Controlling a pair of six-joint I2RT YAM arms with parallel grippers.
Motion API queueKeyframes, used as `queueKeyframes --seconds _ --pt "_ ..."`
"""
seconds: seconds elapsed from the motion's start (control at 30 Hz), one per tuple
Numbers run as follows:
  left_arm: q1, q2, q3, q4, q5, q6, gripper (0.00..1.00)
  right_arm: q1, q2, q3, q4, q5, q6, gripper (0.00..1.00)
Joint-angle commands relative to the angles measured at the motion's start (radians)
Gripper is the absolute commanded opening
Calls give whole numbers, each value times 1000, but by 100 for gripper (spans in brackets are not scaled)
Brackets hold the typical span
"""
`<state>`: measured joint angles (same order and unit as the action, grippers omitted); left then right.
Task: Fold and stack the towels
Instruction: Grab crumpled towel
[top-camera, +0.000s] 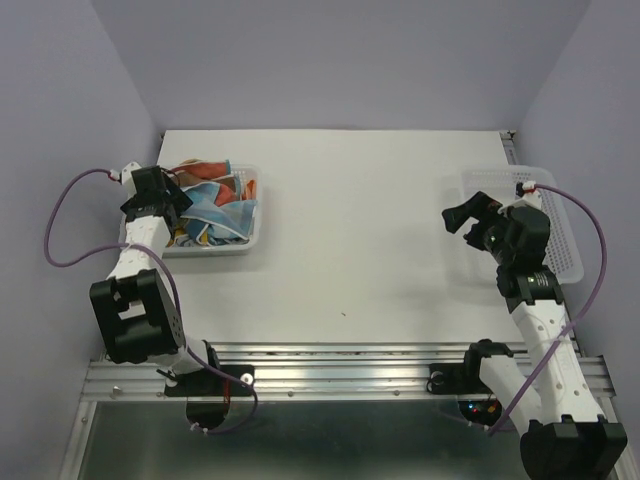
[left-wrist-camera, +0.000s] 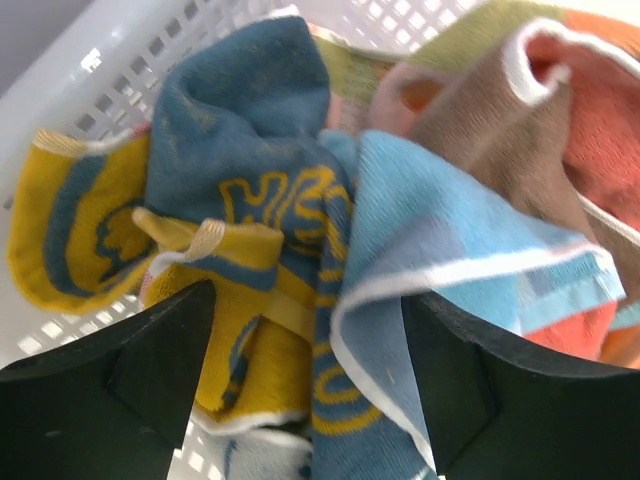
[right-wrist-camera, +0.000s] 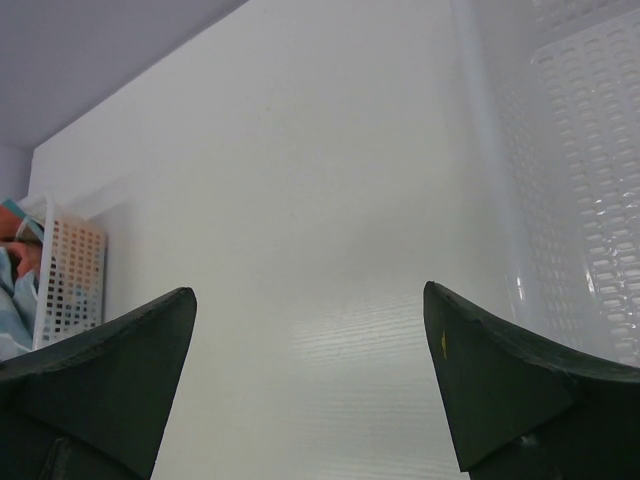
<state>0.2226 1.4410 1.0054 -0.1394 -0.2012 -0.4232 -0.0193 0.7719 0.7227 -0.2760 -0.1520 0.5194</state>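
Several crumpled towels (top-camera: 215, 205) lie heaped in a white perforated basket (top-camera: 255, 232) at the table's left. My left gripper (top-camera: 180, 215) is down in that basket, open, with its fingers on either side of a blue towel with yellow circles (left-wrist-camera: 345, 400) and a light blue fold (left-wrist-camera: 440, 240). A yellow and blue towel (left-wrist-camera: 90, 235) and a brown and peach one (left-wrist-camera: 560, 120) lie beside them. My right gripper (top-camera: 462, 220) is open and empty above the bare table at the right; its fingers (right-wrist-camera: 100, 370) frame white tabletop.
A second white perforated basket (top-camera: 560, 225), with nothing showing in it, stands at the table's right edge beside my right arm; it also shows in the right wrist view (right-wrist-camera: 580, 180). The towel basket shows far left in that view (right-wrist-camera: 65, 285). Lilac walls enclose the table.
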Motion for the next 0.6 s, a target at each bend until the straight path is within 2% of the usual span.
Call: queueKeyframes --seconds 0.0,0.07,0.1,0.17,0.2,0.27,0.3,0.37,0.57 --pt "49 33 68 27 35 24 85 -2 -14 3 37 -11 -21 100" --pt "52 48 78 32 71 27 72 -2 -20 -2 41 -14 -21 100" --pt "50 48 76 37 95 29 61 -2 -26 -5 46 -15 -19 100" --pt "50 42 73 49 109 24 50 -2 -31 -9 50 -18 -19 100" --pt "50 39 71 49 112 20 40 -2 -31 -9 51 -20 -18 100" --pt "52 23 65 47 108 17 30 -2 -33 -11 51 -18 -16 100" --pt "50 15 64 50 102 9 17 -2 -33 -11 51 -18 -16 100" --pt "50 -10 58 49 97 1 0 -2 -33 -11 51 -20 -15 100" --pt "50 -120 15 75 82 -32 0 -2 -28 -9 46 -26 -13 100"
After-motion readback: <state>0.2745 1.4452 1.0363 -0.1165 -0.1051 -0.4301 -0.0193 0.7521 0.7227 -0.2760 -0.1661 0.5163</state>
